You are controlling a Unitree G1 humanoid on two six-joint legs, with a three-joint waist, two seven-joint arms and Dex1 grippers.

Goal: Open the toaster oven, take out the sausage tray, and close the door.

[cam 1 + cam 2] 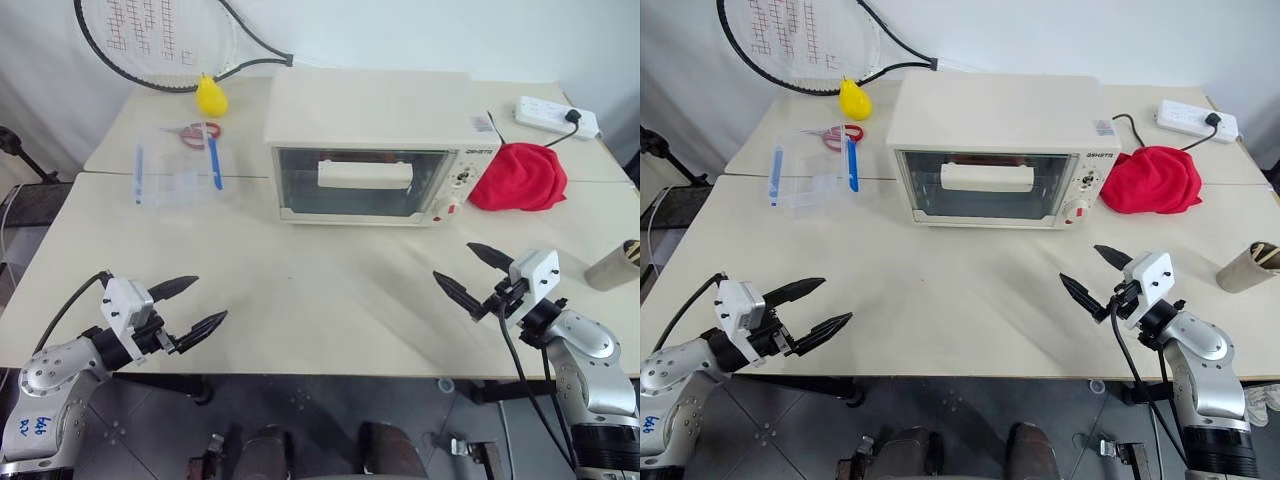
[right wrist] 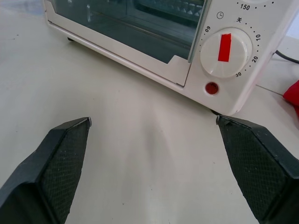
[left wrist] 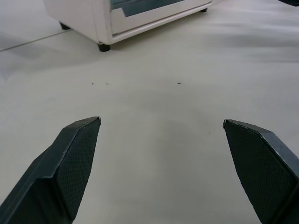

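The cream-white toaster oven (image 1: 370, 120) stands at the middle back of the table, its knob panel (image 2: 226, 51) and small red light (image 2: 211, 87) on the right side. Its glass door (image 1: 355, 183) is shut, with the bar handle (image 1: 365, 175) across the upper glass. The sausage tray is hidden behind the glass. My left gripper (image 1: 211, 297) hovers open over the near left table edge, far from the oven. My right gripper (image 1: 451, 259) is open at the near right, pointing toward the oven's right front corner, with bare tabletop between.
A red cloth (image 1: 520, 178) lies right of the oven, a white power strip (image 1: 557, 117) behind it. A clear plastic box (image 1: 178, 165), red scissors (image 1: 200, 132), a yellow object (image 1: 210, 97) and a racket (image 1: 150, 35) sit back left. A brown cup (image 1: 612, 268) stands far right.
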